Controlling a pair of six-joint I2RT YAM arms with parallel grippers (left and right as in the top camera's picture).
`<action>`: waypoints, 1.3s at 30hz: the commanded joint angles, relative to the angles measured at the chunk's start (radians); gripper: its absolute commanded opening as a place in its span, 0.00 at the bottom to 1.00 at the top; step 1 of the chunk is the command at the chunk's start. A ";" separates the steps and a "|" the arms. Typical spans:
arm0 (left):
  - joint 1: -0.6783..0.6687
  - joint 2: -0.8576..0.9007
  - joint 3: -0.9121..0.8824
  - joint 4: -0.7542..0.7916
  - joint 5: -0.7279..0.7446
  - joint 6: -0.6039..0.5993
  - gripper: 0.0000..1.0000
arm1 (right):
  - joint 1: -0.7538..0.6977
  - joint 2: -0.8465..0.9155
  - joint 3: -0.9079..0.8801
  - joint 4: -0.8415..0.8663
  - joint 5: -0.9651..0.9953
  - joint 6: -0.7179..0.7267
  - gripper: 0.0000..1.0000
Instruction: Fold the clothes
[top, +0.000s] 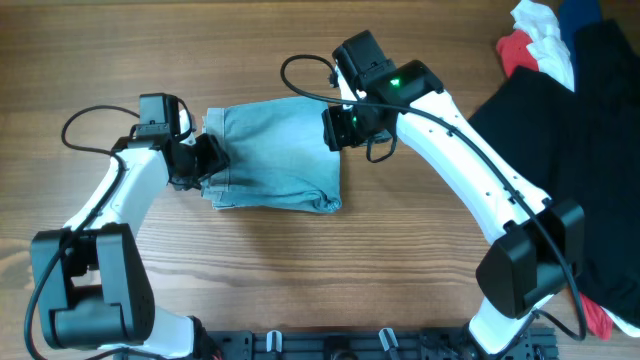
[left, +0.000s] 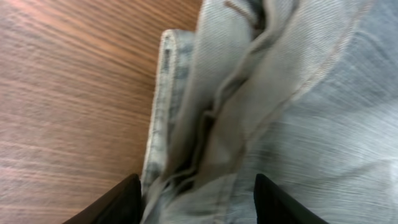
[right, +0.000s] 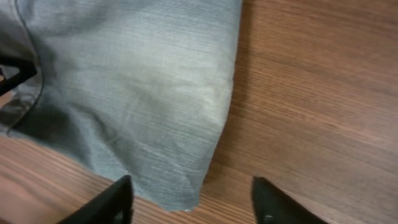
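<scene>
The light blue denim shorts (top: 275, 152) lie folded over on the wooden table between my two arms. My left gripper (top: 207, 160) is open at the shorts' left edge, its fingers (left: 196, 202) either side of the bunched waistband layers (left: 249, 93). My right gripper (top: 340, 130) is open at the shorts' right edge; its fingers (right: 193, 202) hover well above the denim (right: 143, 93).
A large black garment (top: 560, 130) covers the table's right side. Red and white garments (top: 535, 45) lie at the back right, with a blue piece (top: 580, 12) beside them. A bit of red cloth (top: 600, 320) shows at the lower right.
</scene>
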 joint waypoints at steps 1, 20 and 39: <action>0.039 -0.089 0.018 -0.011 -0.074 0.005 0.58 | 0.004 -0.013 0.018 -0.006 -0.044 -0.023 0.36; -0.255 -0.169 0.050 -0.078 0.044 -0.343 0.83 | -0.093 -0.013 0.018 -0.033 0.069 0.121 0.15; -0.399 0.037 -0.008 -0.101 0.043 -0.737 1.00 | -0.100 -0.013 0.018 -0.045 0.063 0.073 0.27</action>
